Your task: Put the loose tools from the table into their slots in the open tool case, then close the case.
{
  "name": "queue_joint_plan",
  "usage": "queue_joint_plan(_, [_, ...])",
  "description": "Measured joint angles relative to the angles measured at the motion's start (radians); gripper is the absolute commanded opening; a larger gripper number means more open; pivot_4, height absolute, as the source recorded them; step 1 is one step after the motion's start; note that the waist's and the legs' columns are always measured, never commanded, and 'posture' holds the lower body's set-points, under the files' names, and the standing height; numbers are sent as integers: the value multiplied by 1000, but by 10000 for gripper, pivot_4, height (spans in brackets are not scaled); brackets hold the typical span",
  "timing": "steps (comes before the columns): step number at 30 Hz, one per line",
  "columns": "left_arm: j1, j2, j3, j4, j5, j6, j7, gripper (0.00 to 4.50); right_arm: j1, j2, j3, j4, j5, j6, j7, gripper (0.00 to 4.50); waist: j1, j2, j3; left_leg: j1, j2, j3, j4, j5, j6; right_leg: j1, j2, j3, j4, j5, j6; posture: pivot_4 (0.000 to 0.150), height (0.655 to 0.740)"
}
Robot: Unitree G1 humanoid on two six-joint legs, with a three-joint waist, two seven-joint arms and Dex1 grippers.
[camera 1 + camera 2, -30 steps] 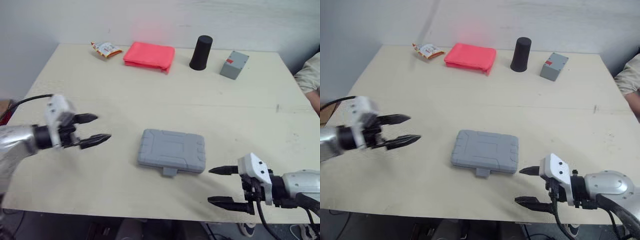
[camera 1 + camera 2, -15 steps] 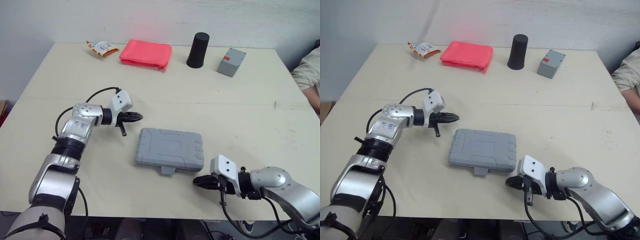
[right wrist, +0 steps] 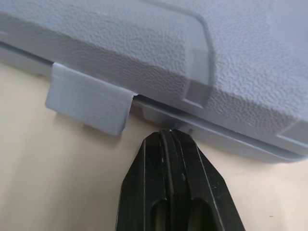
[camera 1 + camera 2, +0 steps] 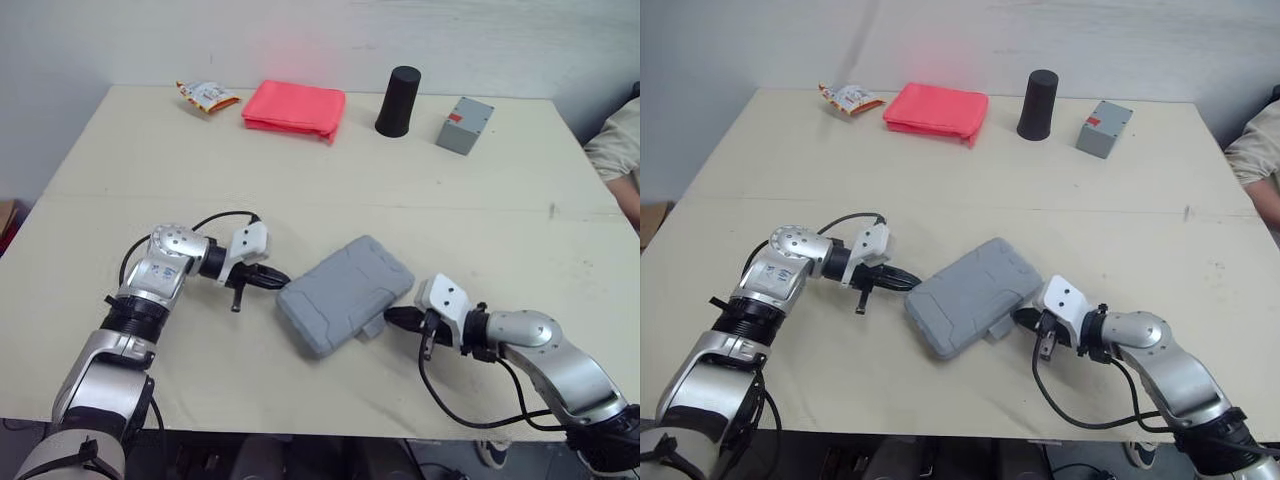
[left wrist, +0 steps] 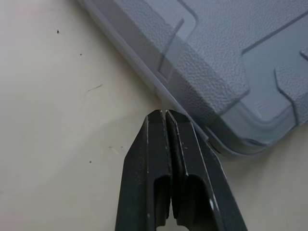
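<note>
Half a second earlier the left gripper (image 4: 278, 283) hung at ten o'clock of the tool case (image 4: 345, 295). Now it lay against the case's nine o'clock corner, its two black fingers (image 5: 156, 144) pressed flat together with nothing between them. The case had lain square to the near edge of the table (image 4: 120, 180); now it sat turned, its long side running from about eight o'clock to two o'clock, near the middle of the table's near half. The right gripper (image 4: 390, 317) had been at five o'clock of the case and apart from it. Now its tip was at the case's front seam, just beside the latch tab (image 3: 89, 103), its fingers likewise closed together and empty.

The case was grey, pebbled plastic with raised panels on the lid. The lid was down on the base, and the tab pointed toward five o'clock.

The shut lid hid the inside of the case. Whether the tab was snapped home could not be told, nor whether either fingertip truly touched the plastic. At three o'clock a person's sleeve (image 4: 615, 150) was cut off by the frame.
</note>
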Motion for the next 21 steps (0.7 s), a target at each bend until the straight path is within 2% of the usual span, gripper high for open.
queue_joint_plan(3, [-2,5,39,-53,-23,49,16,585,37,-30,-56,-15,-1,21,4,0,4,0,0,-1,0,0,0,0,0,0,-1,-1,0,0,0,1500,7361])
queue_joint_plan(6, [-32,-2,72,-165,-100,195,15,585,114,-72,-151,-69,61,81,32,0,15,0,0,-2,0,-2,0,0,1,0,0,-2,-1,0,0,1500,7361])
queue_joint_plan(10, [-92,-95,42,-290,-157,332,31,585,164,-74,-210,-183,172,156,66,0,24,0,0,1,-1,-2,0,-1,1,5,0,-3,-2,0,0,1500,7361])
queue_joint_plan(15, [-80,-172,-123,-200,-32,266,88,585,164,-37,-186,-204,183,201,37,0,14,0,0,2,0,-1,0,0,1,5,3,-1,-3,0,0,1500,7361])
queue_joint_plan(21, [-104,-196,-188,-137,78,38,145,585,135,7,-118,-240,183,241,1,0,16,1,-2,3,0,-1,0,0,0,7,2,-1,-3,0,0,1500,7361])
